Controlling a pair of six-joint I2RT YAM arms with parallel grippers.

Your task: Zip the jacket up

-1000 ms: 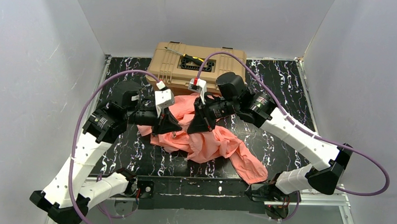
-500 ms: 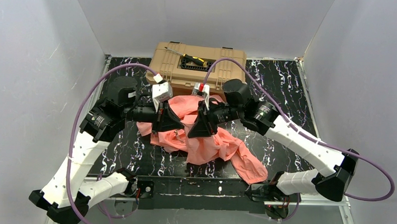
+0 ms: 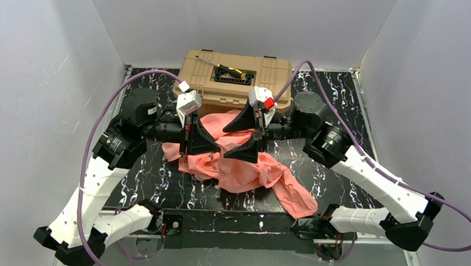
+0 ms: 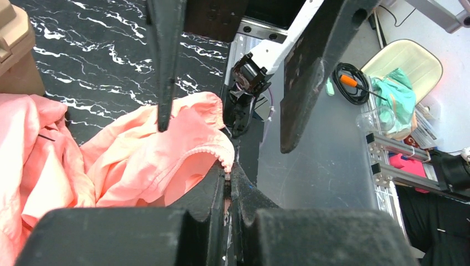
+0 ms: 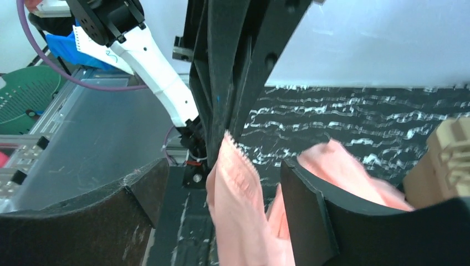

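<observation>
While the left gripper [image 4: 228, 185] is clenched on the zipper edge of the jacket [image 4: 149, 163], the right gripper [image 3: 238, 136] faces it, spread wide. A fold rises between its 2 fingers [image 5: 138, 194]; the rest lies crumpled beneath both.

top view: middle of the jacket [image 3: 249, 172] hidden under the left gripper [image 3: 218, 149] and right gripper [image 3: 225, 143]; zipper pull too small to tell | left wrist: jacket's toothed edge vanishes between the left gripper's pressed-together fingers; toolbox [image 4: 12, 52] cut by left edge | right wrist: jacket runs off bottom edge; toolbox cut by right edge
</observation>
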